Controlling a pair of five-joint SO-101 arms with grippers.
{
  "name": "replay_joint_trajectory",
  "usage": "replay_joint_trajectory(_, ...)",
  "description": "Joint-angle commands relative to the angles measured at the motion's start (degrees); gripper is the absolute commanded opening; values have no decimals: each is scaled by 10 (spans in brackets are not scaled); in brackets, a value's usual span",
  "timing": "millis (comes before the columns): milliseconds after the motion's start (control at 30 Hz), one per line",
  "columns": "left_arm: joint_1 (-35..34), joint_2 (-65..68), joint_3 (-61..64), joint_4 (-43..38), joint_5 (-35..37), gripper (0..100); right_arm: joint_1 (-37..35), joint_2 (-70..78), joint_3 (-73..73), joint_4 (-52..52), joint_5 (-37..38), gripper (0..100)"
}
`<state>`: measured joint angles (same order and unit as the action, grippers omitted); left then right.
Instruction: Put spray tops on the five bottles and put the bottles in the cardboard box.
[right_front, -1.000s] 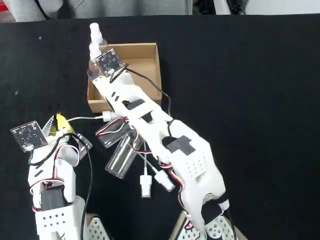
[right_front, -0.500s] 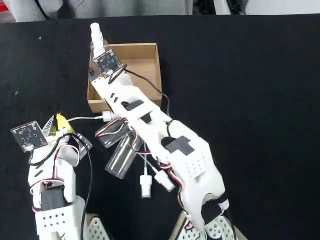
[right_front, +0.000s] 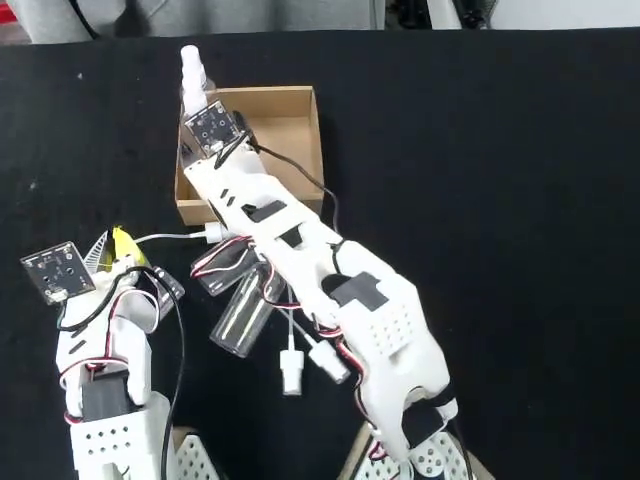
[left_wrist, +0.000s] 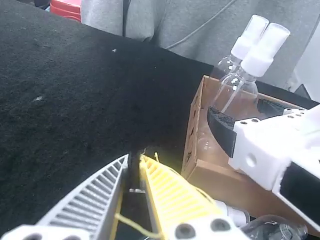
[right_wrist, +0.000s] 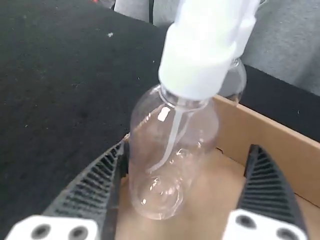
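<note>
The right pincer (right_wrist: 187, 152) is spread wide over the far left corner of the cardboard box (right_front: 303, 93), one ribbed finger (right_wrist: 97, 182) on each side of an upright clear bottle (right_wrist: 150, 165). Neither finger is clearly pressing on it. That bottle has a white spray top (right_wrist: 202, 47) on it, and a second capped bottle (left_wrist: 227, 62) stands just behind it in the same corner (from the left wrist camera the two read as a close pair).

Well apart from the box, the left pincer (left_wrist: 134, 159) sits low over the black bench (right_front: 500, 200). Its grey and yellow fingers are drawn together to a narrow slit with nothing between them.

Under the right arm, outside the box, two open bottles (right_front: 240, 312) lie on their sides on the bench. Just past them lie two loose spray tops (right_front: 291, 372) with their tubes.
</note>
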<state>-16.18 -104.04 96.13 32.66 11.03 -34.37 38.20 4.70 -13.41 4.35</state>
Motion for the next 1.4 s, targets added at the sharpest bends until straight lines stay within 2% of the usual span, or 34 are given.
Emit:
replay_joint_trajectory(0, -5, -3, 13, 2, -5, 30, -11, -20, -20, 2, 0, 316)
replay_joint_trajectory(400, -6, -3, 13, 2, -5, 30, -9, -122, 42, 60, -1, 316)
replay_joint_trajectory(1000, -6, -3, 13, 1, -5, 30, 7, -317, 102, 295, -4, 315)
replay_joint_trajectory(1233, -6, -3, 13, 1, -5, 30, 9, -396, 138, 351, -4, 315)
replay_joint_trajectory(1367, -25, -3, 13, -2, -4, 30, 10, -451, 156, 404, -5, 315)
